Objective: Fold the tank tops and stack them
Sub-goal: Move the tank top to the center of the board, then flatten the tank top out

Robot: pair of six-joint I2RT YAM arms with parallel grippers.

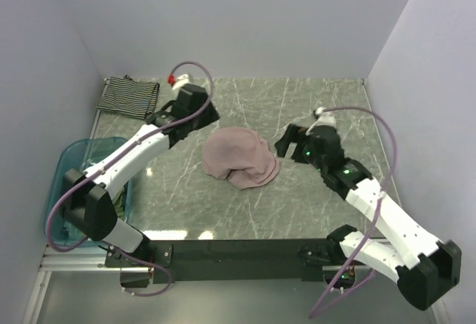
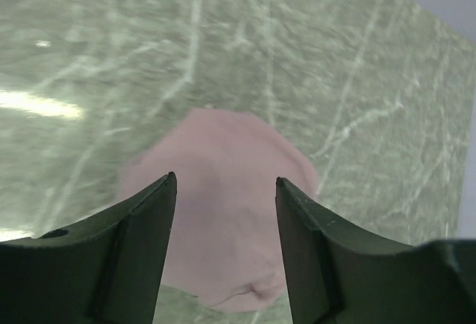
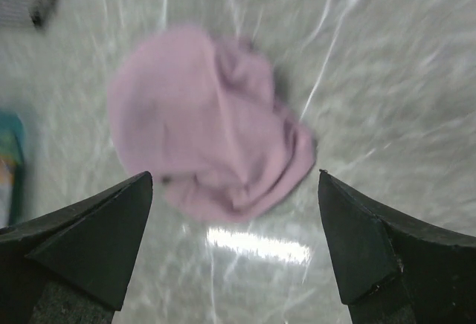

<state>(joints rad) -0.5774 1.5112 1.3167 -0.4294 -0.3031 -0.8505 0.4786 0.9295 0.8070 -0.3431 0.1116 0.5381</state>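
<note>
pink tank top (image 1: 239, 159) lies crumpled between the left gripper (image 1: 207, 118) and right gripper (image 1: 285, 144); a striped tank top (image 1: 129, 96) lies well behind the left one.
left wrist view: jaws apart, empty, pink cloth just ahead.
right wrist view: blurred; jaws wide apart, empty, cloth ahead.
risk: pinching several bunched layers would likely lift a wad, not an edge.
no writing readable.

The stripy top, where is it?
In the top view, the striped tank top lies folded in the far left corner, beyond the blue tub.
</note>
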